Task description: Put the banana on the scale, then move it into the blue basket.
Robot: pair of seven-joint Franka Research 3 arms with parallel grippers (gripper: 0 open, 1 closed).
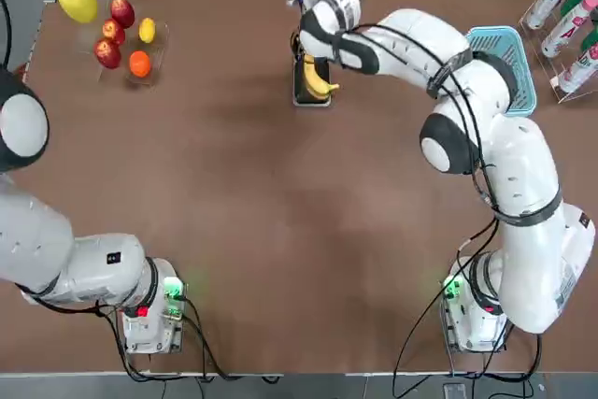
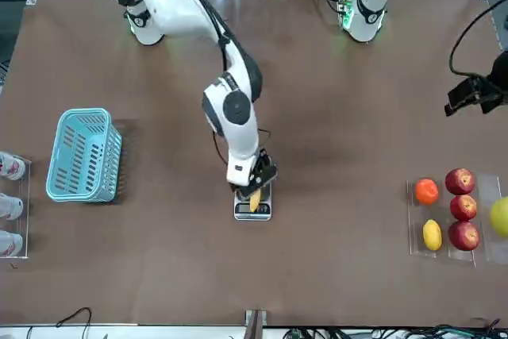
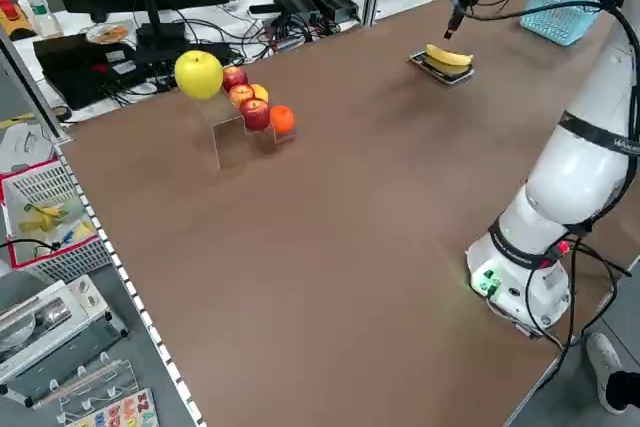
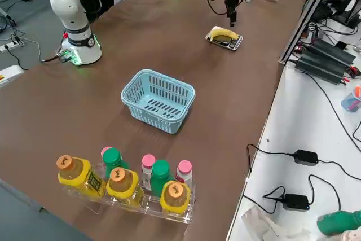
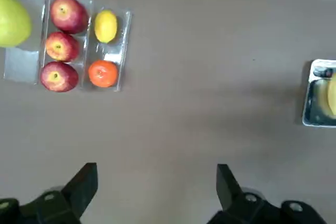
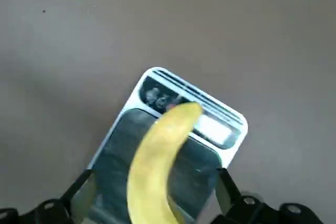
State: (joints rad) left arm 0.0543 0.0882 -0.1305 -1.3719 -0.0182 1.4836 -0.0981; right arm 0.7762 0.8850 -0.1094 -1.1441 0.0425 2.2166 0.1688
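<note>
From overhead, I have the right gripper (image 1: 316,61) out over the scale (image 1: 311,98), and the banana (image 1: 316,81) lies on the scale just below my fingers, its long axis running along the scale's length. The blue basket (image 1: 505,66) sits right beside the right arm's elbow, so I judge this arm much the nearer for the lift. The left arm is drawn back at the bench's near left corner.

From the front, the right gripper points down just above the banana (image 2: 254,200); the basket (image 2: 82,155) stands well apart on the bare brown bench (image 2: 333,117), with open surface between.

In the left side view, the banana (image 3: 447,57) rests flat across the scale (image 3: 441,69), fingers hanging above and apart from it.

In the right side view, it's the same: fingers above, not touching the fruit (image 4: 223,33); bottles stand in a rack in front of the basket (image 4: 159,100).

At the left wrist, my left gripper (image 5: 156,190) has its fingers spread wide over bare bench, a tray of apples, a lemon and an orange far ahead.

At the right wrist, the fingers stand wide apart, empty, straddling the banana (image 6: 157,166) across its long axis.
</note>
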